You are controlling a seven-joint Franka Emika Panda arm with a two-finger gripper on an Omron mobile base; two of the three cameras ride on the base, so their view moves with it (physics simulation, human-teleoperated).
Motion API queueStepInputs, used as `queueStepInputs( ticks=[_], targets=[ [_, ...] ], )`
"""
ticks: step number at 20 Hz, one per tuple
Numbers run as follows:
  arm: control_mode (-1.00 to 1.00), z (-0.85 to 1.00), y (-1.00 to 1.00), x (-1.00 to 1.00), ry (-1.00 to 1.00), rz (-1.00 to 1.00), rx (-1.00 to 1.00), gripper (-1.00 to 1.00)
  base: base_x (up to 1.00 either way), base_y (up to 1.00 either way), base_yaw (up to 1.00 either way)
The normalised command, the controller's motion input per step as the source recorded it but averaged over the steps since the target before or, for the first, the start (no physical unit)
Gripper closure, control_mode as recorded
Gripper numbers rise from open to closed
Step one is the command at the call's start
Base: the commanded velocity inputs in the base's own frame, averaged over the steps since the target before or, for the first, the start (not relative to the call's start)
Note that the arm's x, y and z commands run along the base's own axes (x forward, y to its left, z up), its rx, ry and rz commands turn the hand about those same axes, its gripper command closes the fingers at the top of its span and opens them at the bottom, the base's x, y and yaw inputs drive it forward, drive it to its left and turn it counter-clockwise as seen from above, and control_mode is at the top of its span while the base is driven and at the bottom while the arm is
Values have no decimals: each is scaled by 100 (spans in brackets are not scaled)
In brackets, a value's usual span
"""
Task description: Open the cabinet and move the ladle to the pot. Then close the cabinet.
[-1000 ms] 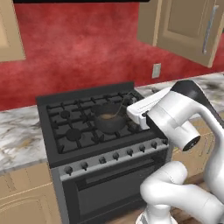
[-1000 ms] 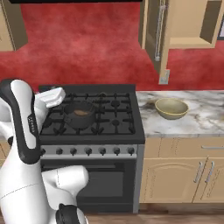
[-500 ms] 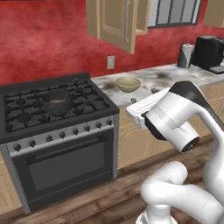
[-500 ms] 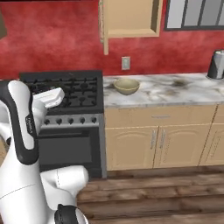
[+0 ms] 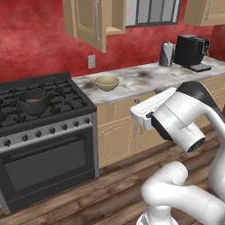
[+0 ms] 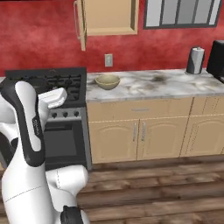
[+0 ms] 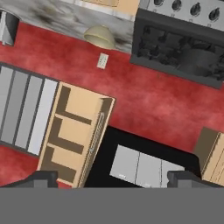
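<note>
The cabinet [image 5: 94, 22] hangs at the top of the left base view, door swung open. The ladle [image 5: 46, 84] leans in the pot [image 5: 33, 102] on the stove [image 5: 44, 132] at left. A yellowish bowl [image 5: 107, 82] sits on the counter [image 5: 145, 79] nearby. My claw [image 7: 111, 177] is released, jaws wide apart, grasping nothing.

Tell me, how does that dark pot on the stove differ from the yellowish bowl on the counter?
The pot is dark grey-black; the bowl is yellowish-tan. The pot sits on a stove burner, the bowl on the marble counter beside the stove. A thin ladle handle sticks up out of the pot; nothing sticks out of the bowl. Both are round, open-topped and upright.
</note>
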Motion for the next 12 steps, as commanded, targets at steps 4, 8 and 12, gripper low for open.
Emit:
queueStepInputs(
  ticks=[4,8,12],
  targets=[
    [100,0,0,0,0,0,0,-100,71,-99,1],
    [100,0,0,0,0,0,0,-100,60,-100,3],
    [100,0,0,0,0,0,0,-100,53,-100,3]
  ],
)
